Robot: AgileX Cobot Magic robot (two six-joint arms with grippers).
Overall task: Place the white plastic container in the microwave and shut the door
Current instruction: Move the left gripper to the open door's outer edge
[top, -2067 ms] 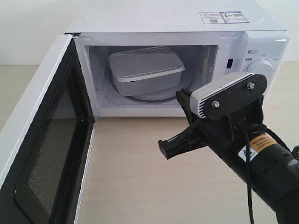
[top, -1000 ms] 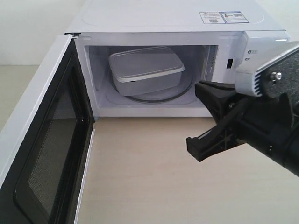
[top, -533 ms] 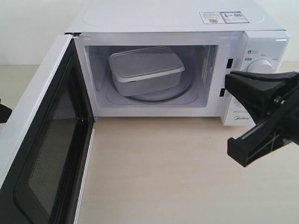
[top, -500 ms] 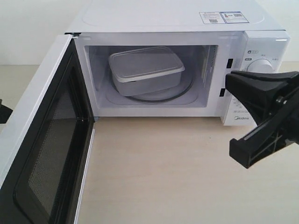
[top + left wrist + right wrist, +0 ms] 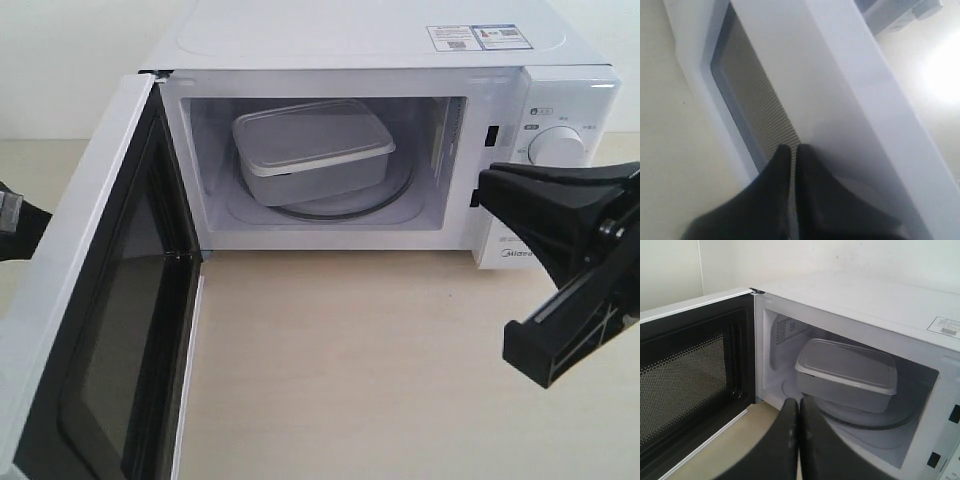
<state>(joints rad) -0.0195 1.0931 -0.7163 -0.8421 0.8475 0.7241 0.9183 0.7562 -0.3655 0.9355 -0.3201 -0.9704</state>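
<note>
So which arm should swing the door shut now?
Left, probably: the left gripper sits shut by the door's outer face, ready to push. The right gripper hovers by the dial, away from the door.

Left claw (image 5: 794, 149) mostly hidden behind door (image 5: 130, 330) in exterior view, right claw (image 5: 799, 404) cropped

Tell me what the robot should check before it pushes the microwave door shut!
1. Box is all the way inside the microwave, sitting on the glass plate: ok.
2. Lid is on the box: ok.
3. Right fingers are out of the doorway: looks ok, they are out in front, on the dial side.
4. Left fingers are at the outside of the door, by its window: ok.
5. Left fingers really touch the door: cannot tell.
6. Door is shut: not ok, it stands wide open.
</note>
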